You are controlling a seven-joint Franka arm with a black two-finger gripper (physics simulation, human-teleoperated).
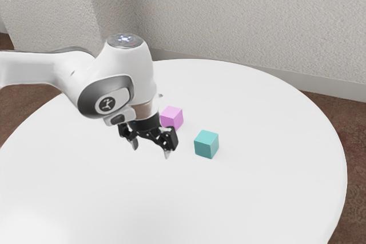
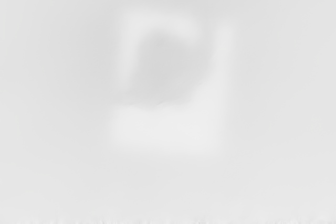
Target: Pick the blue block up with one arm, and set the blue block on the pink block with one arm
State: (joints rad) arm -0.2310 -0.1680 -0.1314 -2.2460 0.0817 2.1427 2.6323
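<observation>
A teal-blue block (image 1: 206, 144) sits on the round white table (image 1: 269, 192), near its middle. A pink block (image 1: 171, 118) rests on the table just behind it, toward the exterior view's left. My gripper (image 1: 151, 147) hangs low over the table, to the left of the blue block and in front of the pink one. Its black fingers (image 1: 167, 143) stand apart and hold nothing. In the wrist view I see pale table surface with a soft grey shadow (image 2: 163, 66).
The table's edge curves round at the exterior view's right, with brown floor (image 1: 343, 118) beyond it. A white textured wall (image 1: 240, 10) stands behind. My white arm (image 1: 51, 72) comes in from the left.
</observation>
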